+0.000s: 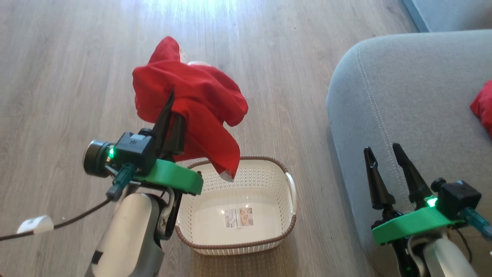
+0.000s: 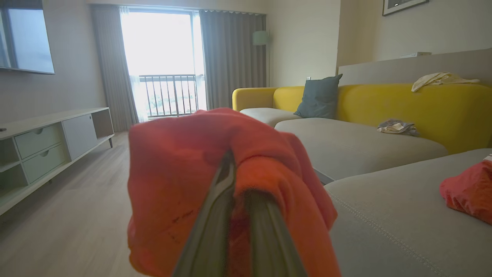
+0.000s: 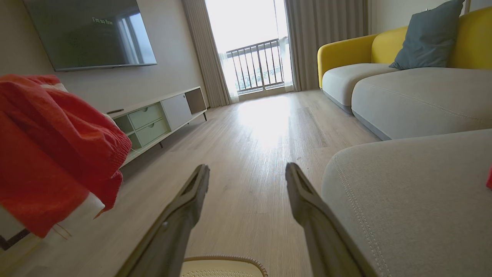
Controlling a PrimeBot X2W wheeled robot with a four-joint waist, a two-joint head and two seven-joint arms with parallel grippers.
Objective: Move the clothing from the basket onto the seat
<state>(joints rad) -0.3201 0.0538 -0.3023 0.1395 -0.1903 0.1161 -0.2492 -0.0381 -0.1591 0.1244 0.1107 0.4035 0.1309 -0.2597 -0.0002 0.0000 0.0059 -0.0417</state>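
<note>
My left jaws are clamped on a red garment (image 1: 192,88) hanging above the basket (image 1: 291,184). It's light, limp and floppy, so a bunched fold looks the safest pinch. Right jaws stand apart by the seat (image 1: 407,88), where the second garment (image 1: 485,109) lies.

- left end effector (image 1: 175,111) is clamped on a red garment (image 1: 192,92), fingers buried in the folds, held up off the floor (image 1: 77,77)
- the garment's lowest tip has a bit of white on it and dangles over the far side of the basket (image 1: 246,243)
- basket sits on the floor just beside the seat (image 1: 415,96), paper label (image 1: 239,217) flat on its bottom
- right end effector (image 1: 382,150) has its fingers spread, holding nothing, over the seat's near edge
- other garment (image 1: 483,107) lies on the seat, cut off by the right edge
</note>
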